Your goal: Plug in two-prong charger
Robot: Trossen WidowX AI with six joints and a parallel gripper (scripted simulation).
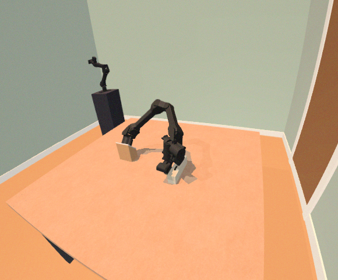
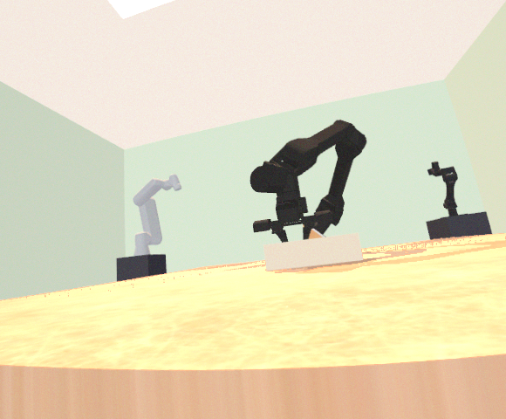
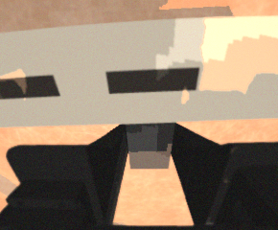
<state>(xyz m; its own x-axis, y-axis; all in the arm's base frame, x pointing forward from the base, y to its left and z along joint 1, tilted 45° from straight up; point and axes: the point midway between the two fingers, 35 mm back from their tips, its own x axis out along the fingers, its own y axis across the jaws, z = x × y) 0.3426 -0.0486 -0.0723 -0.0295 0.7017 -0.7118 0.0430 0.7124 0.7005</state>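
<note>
The power strip [image 1: 172, 179] [image 2: 312, 253] [image 3: 81, 107] is a long pale block on the table. In the wrist view it runs across the upper half, with one dark outlet slot [image 3: 153, 81] just above the fingers and another dark slot [image 3: 34, 88] at the left edge. My gripper [image 2: 295, 237] [image 3: 148, 125] is shut on the charger [image 3: 150, 144], a small dark grey block between the fingertips. In the wrist view the charger is just below the strip's near edge, outside the slots. Its prongs are hidden. In the exterior view the strip hides the charger.
A tan block [image 1: 127, 151] stands near the arm's base on the table [image 1: 163, 223]. Behind are a black arm on a dark pedestal [image 1: 108, 111] [image 2: 459, 225] and a pale arm [image 2: 149, 216] on another pedestal.
</note>
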